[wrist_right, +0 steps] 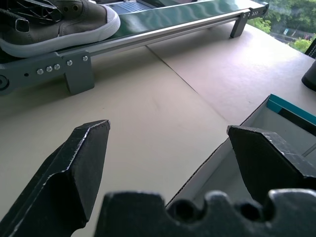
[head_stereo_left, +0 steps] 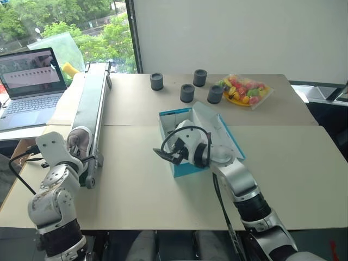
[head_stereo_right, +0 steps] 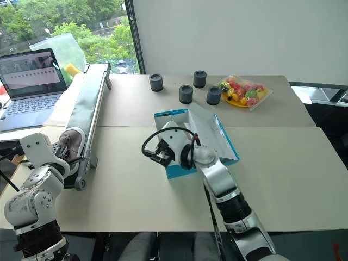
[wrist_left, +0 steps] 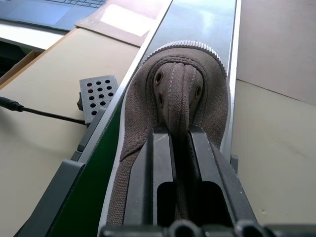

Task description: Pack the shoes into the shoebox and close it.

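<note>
My left hand (wrist_left: 178, 148) is clenched on the shoe's (wrist_left: 177, 94) tongue, the shoe lying on the conveyor (head_stereo_left: 92, 103) right under it. My right hand (wrist_right: 168, 148) hangs released over the box's (head_stereo_left: 187, 163) near edge. The thin tongue could slip out as I lift, dropping the shoe on the tabletop (head_stereo_left: 141, 185). My right arm hides most of the box's inside, and I see no second shoe.

The table (head_stereo_left: 136, 185) carries a conveyor (head_stereo_left: 93, 117) running from seven toward eleven o'clock. At its near end the left gripper (head_stereo_left: 76, 145) is clamped on a grey shoe (head_stereo_left: 79, 139). At centre sits the blue shoebox (head_stereo_left: 187, 142), its lid open toward three o'clock. The right gripper (head_stereo_left: 169, 154), fingers spread, hovers at the box's eight o'clock corner.
</note>
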